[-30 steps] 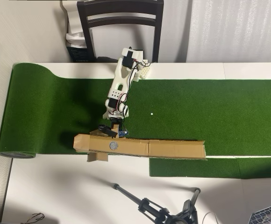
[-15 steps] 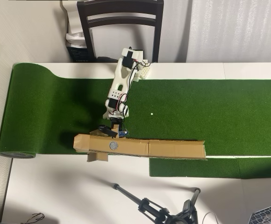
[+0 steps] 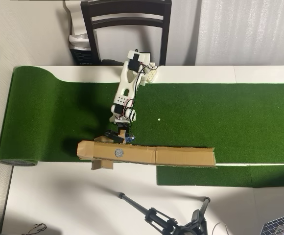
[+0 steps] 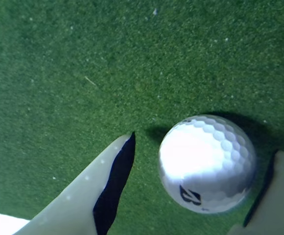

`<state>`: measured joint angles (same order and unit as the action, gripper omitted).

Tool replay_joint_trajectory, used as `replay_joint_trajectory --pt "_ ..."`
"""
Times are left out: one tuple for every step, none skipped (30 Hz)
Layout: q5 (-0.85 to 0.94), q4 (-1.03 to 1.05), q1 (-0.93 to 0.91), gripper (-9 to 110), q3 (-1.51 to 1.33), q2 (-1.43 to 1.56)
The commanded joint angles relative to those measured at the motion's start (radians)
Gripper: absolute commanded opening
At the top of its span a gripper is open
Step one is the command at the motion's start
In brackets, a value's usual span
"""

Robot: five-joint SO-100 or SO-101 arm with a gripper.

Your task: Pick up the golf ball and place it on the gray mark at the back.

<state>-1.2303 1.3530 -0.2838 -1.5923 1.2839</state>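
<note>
Between the two pale fingers of the gripper [image 4: 203, 183] sits the ball [image 4: 208, 164], seen close in the wrist view. The jaws stand wide: the left finger [image 4: 90, 196] is clear of the ball with a strip of turf [image 4: 83, 73] showing in the gap, while the right finger [image 4: 279, 196] is just beside the ball's edge, and contact there cannot be told. Each finger carries a dark pad on its inner face. The ball is white and dimpled, with a small dark logo low on its front, and it rests on the green turf, throwing a shadow up and to the right.

From the overhead view, the white arm [image 3: 127, 93] reaches down the picture from its base at the table's far edge, and the gripper [image 3: 118, 137] hangs low over the turf [image 3: 220, 112], just above the cardboard strip [image 3: 181, 156]. The ball itself is hidden under the arm in that view. The gray mark [image 3: 119, 152] lies on the cardboard, just below the gripper. A tiny white dot [image 3: 158, 119] shows on the turf to the right of the arm. Beyond the table stands a dark chair [image 3: 127, 19], and a black tripod [image 3: 161, 218] lies along the near edge.
</note>
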Motion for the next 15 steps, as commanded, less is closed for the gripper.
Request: replay_joint_trajectory --pt "0.0 -0.003 0.003 44 0.02 0.029" --pt "-0.002 -0.003 0.003 44 0.021 0.029" --pt "-0.002 -0.005 0.003 43 0.021 0.029" --pt "-0.002 -0.006 0.003 41 0.021 0.029" --pt "-0.003 -0.008 0.003 39 0.021 0.029" --pt "-0.003 -0.011 0.003 37 0.021 0.029" --pt "-0.003 -0.011 0.003 36 0.021 0.031" --pt "-0.003 -0.011 0.003 35 0.021 0.034" --pt "-0.003 -0.012 0.003 34 0.021 0.035" --pt "-0.003 -0.014 0.003 34 0.021 0.038" --pt "-0.003 -0.014 0.003 33 0.021 0.041" --pt "-0.003 -0.014 0.003 32 0.021 0.041" --pt "-0.003 -0.014 0.003 31 0.021 0.041" --pt "-0.003 -0.014 0.003 31 0.021 0.041" --pt "-0.003 -0.015 0.003 30 0.021 0.041"
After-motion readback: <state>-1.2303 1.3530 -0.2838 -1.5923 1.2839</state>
